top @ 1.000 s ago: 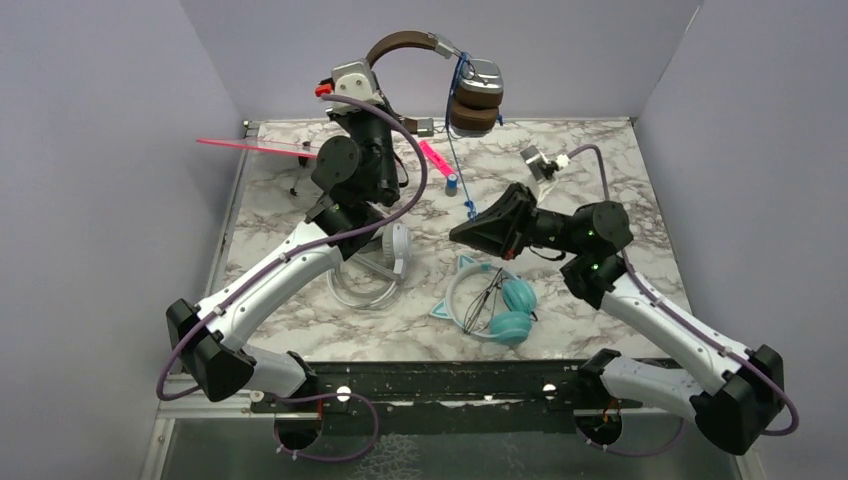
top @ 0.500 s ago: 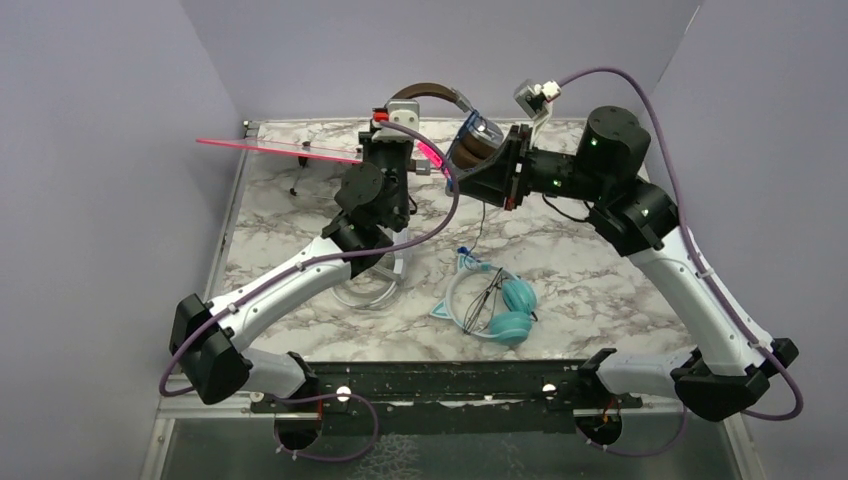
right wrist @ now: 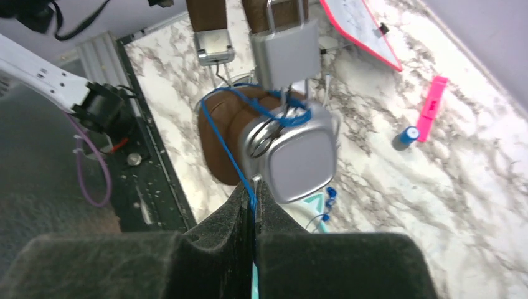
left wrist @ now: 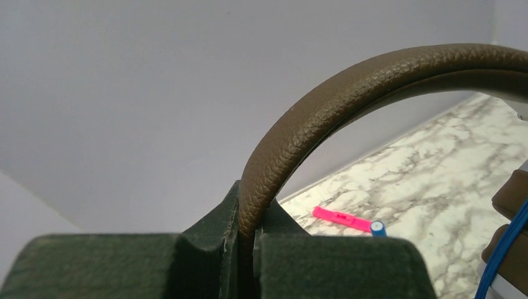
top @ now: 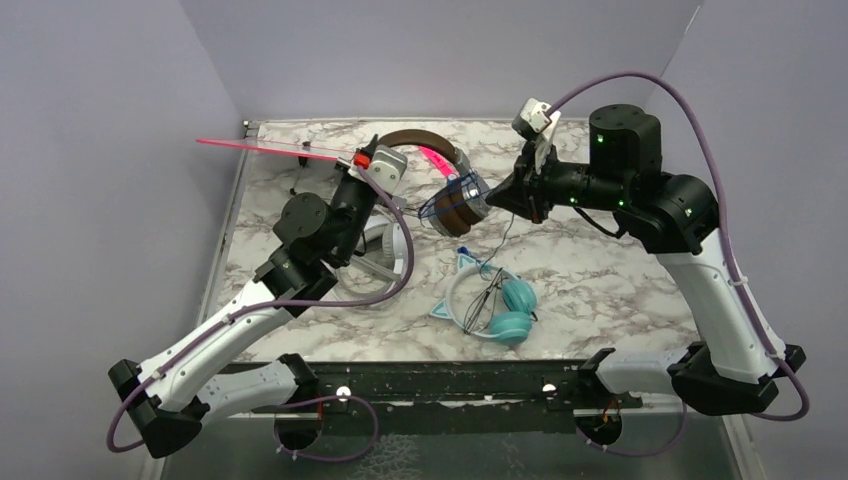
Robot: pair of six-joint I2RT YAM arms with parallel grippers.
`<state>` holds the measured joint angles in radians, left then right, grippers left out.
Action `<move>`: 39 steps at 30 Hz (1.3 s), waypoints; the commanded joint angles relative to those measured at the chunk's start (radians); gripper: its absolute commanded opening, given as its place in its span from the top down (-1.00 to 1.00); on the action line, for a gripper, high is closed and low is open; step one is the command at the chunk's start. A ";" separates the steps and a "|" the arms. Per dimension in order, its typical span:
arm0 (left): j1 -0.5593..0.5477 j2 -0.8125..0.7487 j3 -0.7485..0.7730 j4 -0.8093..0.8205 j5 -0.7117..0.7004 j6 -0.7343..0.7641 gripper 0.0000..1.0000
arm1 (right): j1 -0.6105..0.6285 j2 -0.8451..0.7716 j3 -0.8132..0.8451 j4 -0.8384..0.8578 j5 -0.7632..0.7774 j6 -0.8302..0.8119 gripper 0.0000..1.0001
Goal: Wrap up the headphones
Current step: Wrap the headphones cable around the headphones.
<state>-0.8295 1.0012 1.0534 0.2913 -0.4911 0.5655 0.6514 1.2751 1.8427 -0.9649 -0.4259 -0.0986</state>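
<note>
"Brown headphones, where are they from your side?"

"Up off the counter, over its far half, strung between the two arms. The left pincer is clenched on the grained headband, its fingers pinching the band edge-on near the middle of the arch."

"And the other arm?"

"The right pincer is squeezed tight on the blue cord, just beside the silver-backed cups. From its fingertips the cord runs up into loops round the two cups, which sit pressed together, pad against pad. So the brown headphones have their cups at the right pincer's end and the band arches back toward the left one."

"The other sets?"

"The teal headphones, the ones with cat ears, lie flat on the counter nearer the arm bases, well apart from both pincers, with a thin cord bunched across the hoop. The white-grey headphones lie under the left arm and are partly hidden by it, so I can't tell how their cord sits."

"Anything else out there?"

"A pink strip near the back with a small blue cylinder just beside it, and a red-rimmed board toward the far left corner."
</note>
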 commanded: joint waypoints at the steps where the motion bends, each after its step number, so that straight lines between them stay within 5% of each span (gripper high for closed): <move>1: 0.007 -0.033 0.057 -0.325 0.220 -0.004 1.00 | -0.002 -0.059 0.008 0.019 0.118 -0.206 0.88; 6: 0.006 -0.046 0.115 -0.456 0.278 -0.035 1.00 | -0.002 -0.085 -0.032 0.131 0.210 -0.263 0.93; 16: 0.007 -0.132 0.081 -0.421 0.265 -0.187 1.00 | -0.002 -0.178 -0.256 0.394 0.325 -0.196 0.78; 28: 0.006 -0.148 0.164 -0.380 0.298 -0.553 1.00 | -0.039 -0.110 -0.476 0.768 -0.007 -0.022 0.72; 39: 0.006 -0.084 0.285 -0.335 0.178 -0.833 1.00 | -0.119 0.076 -0.673 1.315 -0.380 0.435 0.69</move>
<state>-0.8257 0.8886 1.2640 -0.1291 -0.2432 -0.1230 0.5289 1.3144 1.2480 0.0227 -0.6250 0.0959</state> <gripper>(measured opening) 0.048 0.162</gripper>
